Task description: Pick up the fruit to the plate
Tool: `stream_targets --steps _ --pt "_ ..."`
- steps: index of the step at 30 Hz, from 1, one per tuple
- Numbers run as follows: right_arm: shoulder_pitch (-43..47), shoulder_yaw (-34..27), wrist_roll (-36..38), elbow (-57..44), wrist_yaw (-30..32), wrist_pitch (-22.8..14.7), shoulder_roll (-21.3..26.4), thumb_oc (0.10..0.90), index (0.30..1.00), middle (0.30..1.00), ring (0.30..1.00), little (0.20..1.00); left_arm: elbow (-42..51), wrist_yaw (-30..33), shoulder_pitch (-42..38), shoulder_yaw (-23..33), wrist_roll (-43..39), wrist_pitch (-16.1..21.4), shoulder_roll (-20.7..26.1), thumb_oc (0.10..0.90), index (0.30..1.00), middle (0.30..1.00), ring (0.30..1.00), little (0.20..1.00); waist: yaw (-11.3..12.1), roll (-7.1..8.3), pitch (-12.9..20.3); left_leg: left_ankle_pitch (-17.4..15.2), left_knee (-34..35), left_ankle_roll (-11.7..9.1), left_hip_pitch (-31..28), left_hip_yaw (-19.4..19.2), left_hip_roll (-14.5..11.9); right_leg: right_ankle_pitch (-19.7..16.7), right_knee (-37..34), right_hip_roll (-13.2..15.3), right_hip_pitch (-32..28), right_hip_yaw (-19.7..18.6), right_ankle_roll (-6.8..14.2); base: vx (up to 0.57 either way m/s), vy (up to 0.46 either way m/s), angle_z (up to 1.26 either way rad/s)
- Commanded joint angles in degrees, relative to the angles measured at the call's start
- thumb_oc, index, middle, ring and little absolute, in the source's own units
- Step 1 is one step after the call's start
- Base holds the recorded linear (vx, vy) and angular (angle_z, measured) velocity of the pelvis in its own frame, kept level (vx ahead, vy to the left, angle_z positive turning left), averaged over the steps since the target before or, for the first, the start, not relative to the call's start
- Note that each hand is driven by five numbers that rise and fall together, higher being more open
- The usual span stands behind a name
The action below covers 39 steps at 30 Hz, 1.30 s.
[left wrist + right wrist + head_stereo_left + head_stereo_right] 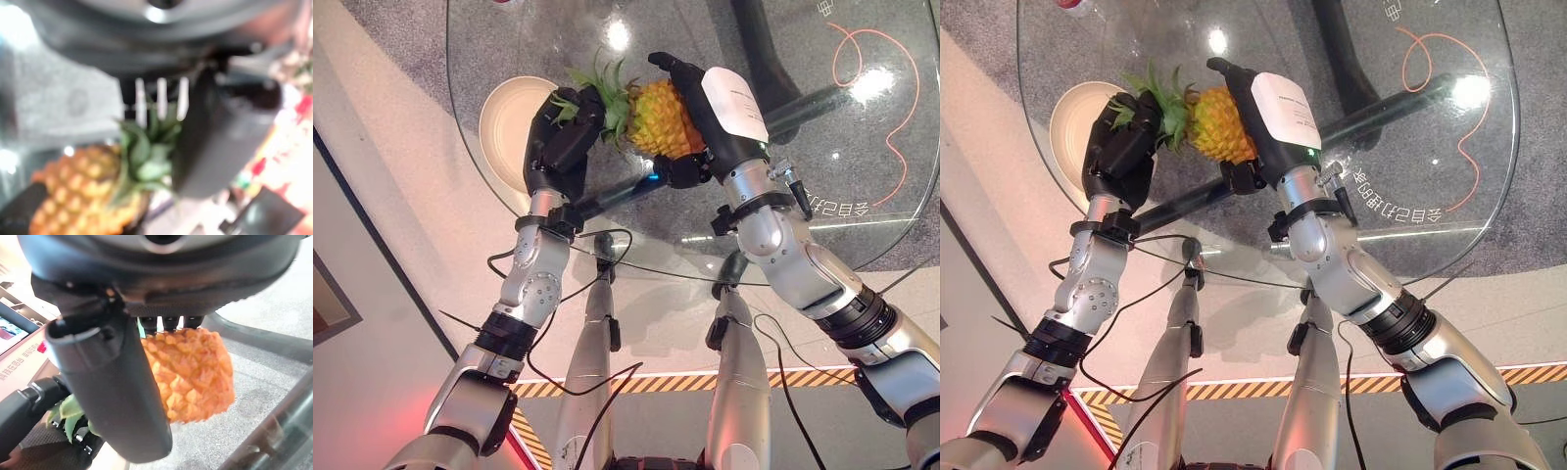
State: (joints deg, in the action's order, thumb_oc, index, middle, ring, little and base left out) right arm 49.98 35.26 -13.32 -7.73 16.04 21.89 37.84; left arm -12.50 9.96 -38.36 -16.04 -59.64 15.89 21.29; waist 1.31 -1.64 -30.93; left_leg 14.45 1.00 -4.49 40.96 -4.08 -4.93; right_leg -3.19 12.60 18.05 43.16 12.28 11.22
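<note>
An orange-yellow pineapple (661,117) with a green leafy crown (607,93) is held between both hands over the round glass table (822,186). My left hand (563,142) is curled round the crown, whose leaves show beside its thumb (215,137) in the left wrist view. My right hand (724,103) wraps its fingers over the fruit's body, the thumb (117,396) underneath. A cream plate (504,113) lies on the glass just left of the left hand, with nothing on it.
Dark table legs (773,59) cross under the glass. An orange printed line loops on the glass on the table's right side. A yellow-and-black striped strip (646,382) runs across the floor near me.
</note>
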Motion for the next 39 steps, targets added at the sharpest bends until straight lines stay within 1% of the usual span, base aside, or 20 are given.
stream_targets --steps 1,2,6,17,25,32,33,39 --pt "6.5 -3.56 -1.32 -6.22 3.96 -4.44 -0.71 0.8 0.9 0.9 0.9 0.9 9.8 -3.38 -5.57 -2.88 2.91 4.97 -2.76 0.1 0.3 0.3 0.3 0.2 0.66 -0.49 1.13 -4.33 -3.59 -3.01 -2.22 0.15 -3.51 -8.76 -5.84 1.65 -1.96 0.6 2.82 0.0 0.0 0.0" --pt "6.26 -3.6 -1.4 -6.24 3.99 -4.37 -0.83 0.8 0.9 0.9 0.9 0.9 9.67 -3.39 -5.28 -2.83 2.84 5.08 -2.76 0.1 0.3 0.3 0.3 0.2 0.75 -0.55 1.13 -4.65 -3.51 -3.1 -2.74 0.12 -3.63 -8.38 -5.73 1.57 -2.37 0.62 2.85 0.0 0.0 0.0" --pt "6.16 -4.0 -1.38 -6.39 3.9 -4.65 -0.83 0.8 0.9 0.9 0.9 0.9 9.45 -2.56 -5.24 -2.14 2.87 5.64 -2.56 0.1 0.3 0.3 0.3 0.2 0.72 -0.5 1.13 -4.27 -3.41 -3.02 -2.42 0.12 -3.55 -8.8 -5.9 1.63 -2.08 0.63 2.84 0.0 0.0 0.0" --pt "6.08 -4.18 -1.56 -6.1 3.83 -4.88 -1.37 0.8 0.9 0.9 0.9 0.9 9.64 1.83 -4.61 -0.97 3.79 8.78 -3.52 0.1 0.3 0.3 0.3 0.2 0.97 -0.45 1.13 -4.5 -3.1 -3.17 -2.89 0.19 -3.74 -8.15 -5.6 1.56 -2.49 0.88 2.83 0.0 0.0 0.0" --pt "6.17 -4.45 -1.78 -6.19 3.68 -4.83 -1.96 0.8 0.9 0.9 0.9 0.9 9.99 5.93 -4.66 0.21 5.74 11.55 -4.74 0.1 0.3 0.3 0.3 0.2 1.0 -0.3 1.13 -4.09 -2.92 -3.08 -2.52 0.31 -3.58 -8.4 -5.65 1.55 -2.19 0.88 2.75 0.0 0.0 0.0" --pt "5.98 -4.34 -2.29 -5.94 4.17 -4.55 -2.88 0.8 0.9 0.9 0.9 0.9 9.98 7.57 -4.12 0.75 6.79 13.45 -5.96 0.1 0.3 0.3 0.3 0.2 1.23 -0.14 1.13 -4.43 -2.91 -3.21 -2.97 0.42 -3.7 -7.96 -5.44 1.53 -2.62 1.09 2.77 0.0 0.0 0.0" --pt "6.23 -4.38 -2.36 -5.91 4.16 -4.47 -2.94 0.8 0.9 0.9 0.9 0.9 10.03 7.71 -4.43 0.83 6.87 13.44 -6.01 0.1 0.3 0.3 0.3 0.2 1.21 -0.09 1.13 -4.11 -2.99 -3.14 -2.47 0.49 -3.62 -8.33 -5.54 1.62 -2.24 1.1 2.73 0.0 0.0 0.0" --pt "6.13 -4.28 -2.3 -6.05 4.14 -4.26 -3.16 0.8 0.9 0.9 0.9 0.9 10.1 7.99 -4.4 0.9 7.21 14.13 -6.36 0.1 0.3 0.3 0.3 0.2 1.21 -0.05 1.13 -4.38 -2.89 -3.27 -2.99 0.41 -3.74 -7.9 -5.45 1.49 -2.71 1.07 2.75 0.0 0.0 0.0"
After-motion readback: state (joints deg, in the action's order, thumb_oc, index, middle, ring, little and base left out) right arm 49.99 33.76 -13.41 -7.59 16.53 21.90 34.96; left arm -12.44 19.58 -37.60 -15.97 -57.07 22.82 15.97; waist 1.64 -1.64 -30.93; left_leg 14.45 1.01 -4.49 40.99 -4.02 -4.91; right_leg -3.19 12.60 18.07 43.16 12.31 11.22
